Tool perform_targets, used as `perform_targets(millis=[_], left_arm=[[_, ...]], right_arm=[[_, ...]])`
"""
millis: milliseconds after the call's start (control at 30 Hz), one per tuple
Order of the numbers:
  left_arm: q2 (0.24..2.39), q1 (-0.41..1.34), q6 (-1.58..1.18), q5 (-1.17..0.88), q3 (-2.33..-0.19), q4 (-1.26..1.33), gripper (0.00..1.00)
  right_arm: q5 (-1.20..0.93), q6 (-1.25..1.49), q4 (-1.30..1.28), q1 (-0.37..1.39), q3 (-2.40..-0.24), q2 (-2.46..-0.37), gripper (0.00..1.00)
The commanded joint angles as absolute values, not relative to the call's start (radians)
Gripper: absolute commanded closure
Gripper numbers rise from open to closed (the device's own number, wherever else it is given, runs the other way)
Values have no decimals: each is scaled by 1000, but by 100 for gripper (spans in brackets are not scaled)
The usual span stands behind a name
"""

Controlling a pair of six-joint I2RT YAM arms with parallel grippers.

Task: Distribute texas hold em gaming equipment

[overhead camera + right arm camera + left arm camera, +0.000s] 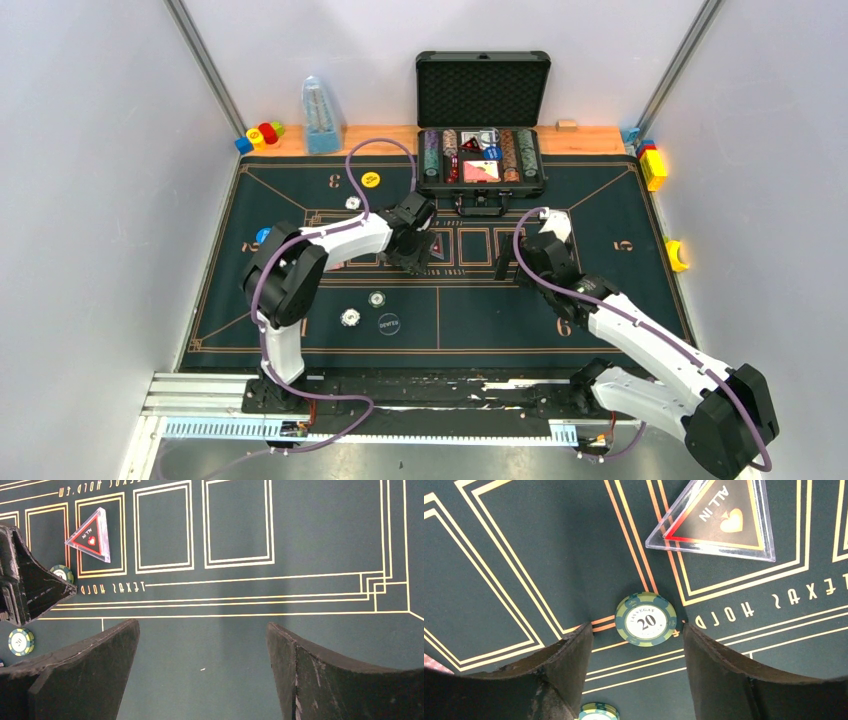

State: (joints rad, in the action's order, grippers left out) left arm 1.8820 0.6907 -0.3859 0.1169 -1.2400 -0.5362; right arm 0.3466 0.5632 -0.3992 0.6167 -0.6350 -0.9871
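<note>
A dark green Texas Hold'em felt (600, 300) fills the table between grey walls, with the open chip case (483, 120) at 12 o'clock on its far edge. Around the layout lie a yellow disc (371, 180) at 11 o'clock, a blue disc (262, 236) at 9 o'clock, and two chips and the dark dealer button (388, 324) near 7 o'clock. My left gripper (414, 258) hangs over the centre boxes with its jaws spread and nothing in them. Flat on the felt just beyond its tips, and lined up with the gap between them, is a green-and-white "20" chip (646, 619). The clear "All In" triangle (719, 520) sits at 1 o'clock from that chip, near but apart. A second chip (598, 712) peeks in at 6 o'clock under my left fingers. My right gripper (202, 630) is also spread wide and empty over bare felt, at 3 o'clock from the left one. As I judge it, the danger lies in the pinch. A thin chip lying flat gives my pads little edge, so a shallow close could flick it away or drag it into the triangle. A deep one could snag the felt. My two wrists also stand close, and a careless reach could knock them together.
</note>
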Motion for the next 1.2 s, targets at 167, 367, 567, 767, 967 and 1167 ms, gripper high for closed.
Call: perform_targets(millis=[167, 367, 567, 767, 967, 1167], left_arm=[[1938, 701, -395, 79, -1235, -485, 42], [1956, 700, -412, 45, -1213, -466, 58], [1934, 701, -428, 59, -1224, -472, 82], [1828, 700, -467, 181, -1233, -476, 100], [1767, 700, -463, 241, -1245, -454, 100], [1769, 680, -447, 320, -1289, -478, 100]], right_arm=[[345, 558, -365, 615, -635, -976, 0], [346, 558, -365, 614, -634, -975, 0], [348, 561, -364, 615, -634, -969, 0], [351, 561, -363, 615, -631, -963, 0], [357, 561, -362, 615, -630, -965, 0], [357, 561, -360, 615, -630, -966, 0]])
